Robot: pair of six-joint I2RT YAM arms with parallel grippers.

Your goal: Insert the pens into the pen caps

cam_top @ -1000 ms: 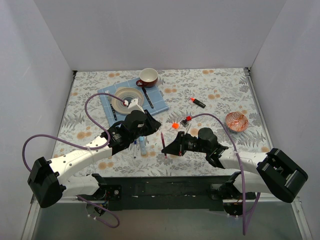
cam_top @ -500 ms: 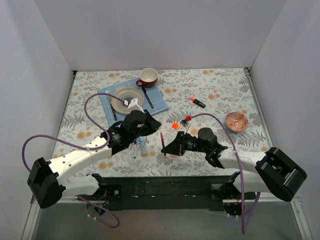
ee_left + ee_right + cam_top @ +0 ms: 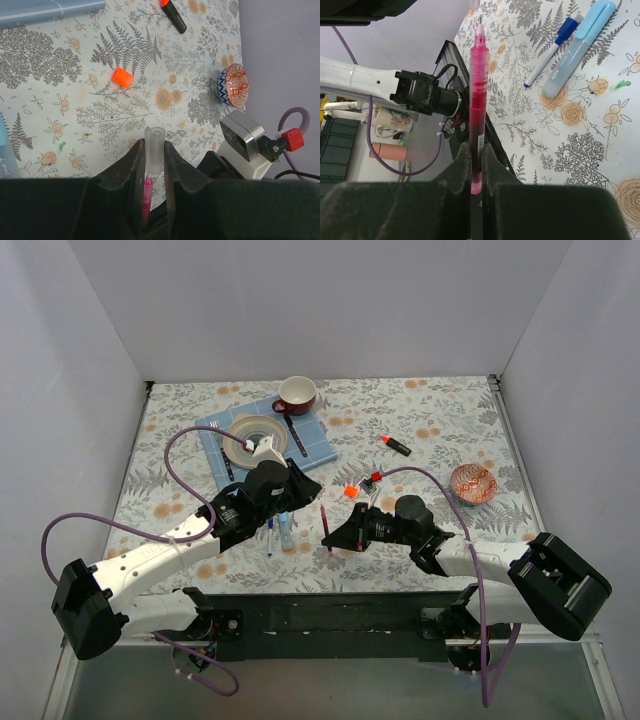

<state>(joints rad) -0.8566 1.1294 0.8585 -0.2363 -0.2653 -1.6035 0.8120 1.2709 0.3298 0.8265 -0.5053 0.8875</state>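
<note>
1. Right tool [image 3: 476, 149]: clamped on pink pen [image 3: 478, 90], tip raised, clear of the counter [image 3: 600, 150].
2. Left tool [image 3: 153, 156]: pinching pale cap [image 3: 154, 137], just beyond pen tip; contact not discernible.
3. For seating: cap mouth and tip brought onto one axis first, then pressed straight and slowly, no tilt.

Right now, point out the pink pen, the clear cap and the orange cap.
pink pen [image 3: 478, 100]: right wrist view, on the middle of its barrel.
clear cap [image 3: 154, 145]: left wrist view, on its side wall below the open rim.
orange cap [image 3: 122, 78]: left wrist view, on the centre of its upper face.
</note>
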